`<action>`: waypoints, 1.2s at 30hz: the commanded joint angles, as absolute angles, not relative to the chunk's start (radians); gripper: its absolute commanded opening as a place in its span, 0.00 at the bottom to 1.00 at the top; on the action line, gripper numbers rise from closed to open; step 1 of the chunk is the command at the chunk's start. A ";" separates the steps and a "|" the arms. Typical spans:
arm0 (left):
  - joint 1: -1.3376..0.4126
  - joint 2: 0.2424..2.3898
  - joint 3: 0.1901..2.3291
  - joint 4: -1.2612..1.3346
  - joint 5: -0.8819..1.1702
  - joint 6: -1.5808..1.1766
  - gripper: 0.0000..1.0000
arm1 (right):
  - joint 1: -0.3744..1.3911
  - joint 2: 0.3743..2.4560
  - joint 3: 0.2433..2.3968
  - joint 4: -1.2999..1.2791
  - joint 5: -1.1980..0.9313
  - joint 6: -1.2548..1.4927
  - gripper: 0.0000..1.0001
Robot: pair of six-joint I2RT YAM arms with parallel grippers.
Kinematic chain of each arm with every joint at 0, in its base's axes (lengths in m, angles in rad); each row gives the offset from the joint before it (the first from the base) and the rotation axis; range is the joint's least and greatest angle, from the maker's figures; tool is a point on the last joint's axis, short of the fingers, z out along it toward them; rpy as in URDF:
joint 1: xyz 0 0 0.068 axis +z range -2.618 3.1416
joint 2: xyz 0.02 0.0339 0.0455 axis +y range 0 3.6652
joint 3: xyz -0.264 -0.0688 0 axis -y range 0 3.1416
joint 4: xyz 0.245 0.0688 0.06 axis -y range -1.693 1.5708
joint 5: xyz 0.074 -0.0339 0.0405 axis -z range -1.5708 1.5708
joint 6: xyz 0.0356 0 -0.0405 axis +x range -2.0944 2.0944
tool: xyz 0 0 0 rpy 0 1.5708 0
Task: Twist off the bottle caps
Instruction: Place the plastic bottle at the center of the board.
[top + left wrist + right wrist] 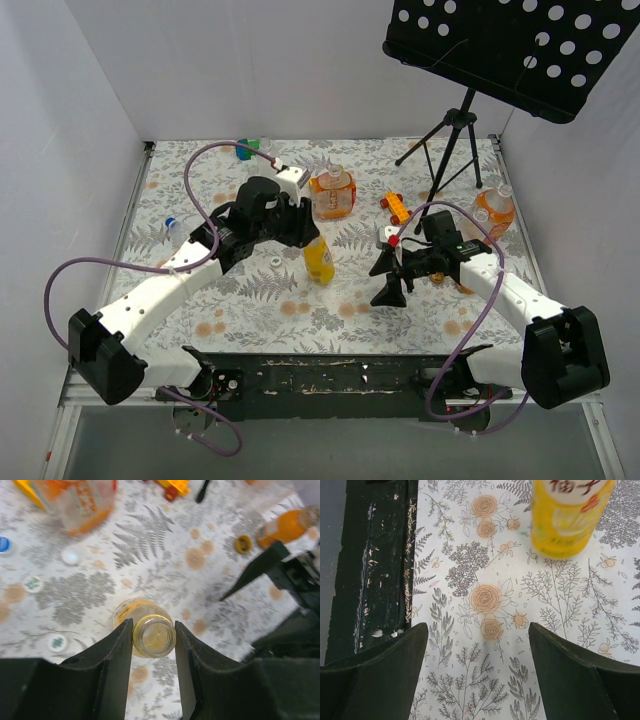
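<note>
The left tool (pixel 153 631) pinches the uncapped neck of the yellow bottle (pixel 319 260), tilted and held above the middle of the worktop (pixel 290 305). The right tool (pixel 478 630) hangs spread wide, empty, near that bottle.

A black music stand (pixel 455 120) stood on tripod legs, its perforated desk tilted overhead. A fern-and-flower tablecloth (pixel 300 310) lay beneath the stand. An orange toy car (pixel 396 207) lay just left of its legs. A green-and-blue block (pixel 247 150) lay well left of the stand.
</note>
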State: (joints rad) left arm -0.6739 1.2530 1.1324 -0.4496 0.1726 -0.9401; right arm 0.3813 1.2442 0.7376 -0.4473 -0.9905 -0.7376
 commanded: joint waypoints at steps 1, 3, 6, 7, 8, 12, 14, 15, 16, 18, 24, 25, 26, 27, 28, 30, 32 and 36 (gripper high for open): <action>-0.663 1.298 1.241 -0.449 -0.047 -0.813 0.00 | 0.362 1.210 0.746 -0.453 -1.009 -0.749 0.88; -0.661 1.336 1.262 -0.448 -0.070 -0.785 0.00 | 0.360 1.209 0.744 -0.451 -1.008 -0.749 0.88; -0.649 1.385 1.285 -0.434 -0.074 -0.770 0.00 | 0.360 1.210 0.744 -0.449 -1.006 -0.750 0.88; -0.644 1.394 1.287 -0.420 -0.072 -0.764 0.00 | 0.360 1.209 0.742 -0.449 -1.006 -0.752 0.88; -0.634 1.403 1.285 -0.408 -0.069 -0.764 0.00 | 0.359 1.209 0.742 -0.449 -1.005 -0.752 0.88; -0.594 1.430 1.278 -0.368 -0.038 -0.778 0.00 | 0.359 1.209 0.739 -0.449 -1.000 -0.752 0.88; -0.589 1.440 1.284 -0.373 -0.028 -0.776 0.00 | 0.357 1.209 0.739 -0.449 -0.997 -0.753 0.89; -0.588 1.443 1.290 -0.379 -0.028 -0.778 0.00 | 0.359 1.207 0.739 -0.449 -0.994 -0.753 0.88; -0.588 1.447 1.295 -0.386 -0.028 -0.779 0.08 | 0.357 1.206 0.739 -0.448 -0.994 -0.755 0.88; -0.581 1.448 1.304 -0.406 -0.026 -0.785 0.26 | 0.357 1.206 0.739 -0.448 -0.989 -0.753 0.88; -0.572 1.425 1.321 -0.445 -0.034 -0.810 0.68 | 0.350 1.198 0.733 -0.448 -0.983 -0.758 0.88; -0.571 1.421 1.325 -0.449 -0.035 -0.813 0.71 | 0.350 1.195 0.732 -0.448 -0.980 -0.759 0.88; -0.571 1.416 1.333 -0.457 -0.032 -0.815 0.75 | 0.348 1.193 0.730 -0.448 -0.974 -0.764 0.89; -0.571 1.410 1.345 -0.468 -0.029 -0.818 0.78 | 0.348 1.192 0.730 -0.452 -0.965 -0.770 0.89; -0.569 1.405 1.360 -0.477 -0.023 -0.819 0.81 | 0.348 1.189 0.729 -0.456 -0.956 -0.776 0.89; -0.566 1.393 1.388 -0.497 -0.008 -0.824 0.87 | 0.348 1.175 0.726 -0.463 -0.939 -0.793 0.89; -0.557 1.368 1.419 -0.511 0.000 -0.831 0.93 | 0.342 1.155 0.719 -0.469 -0.913 -0.805 0.89; -0.535 1.322 1.468 -0.543 0.066 -0.850 0.98 | 0.321 1.088 0.719 -0.471 -0.885 -0.810 0.89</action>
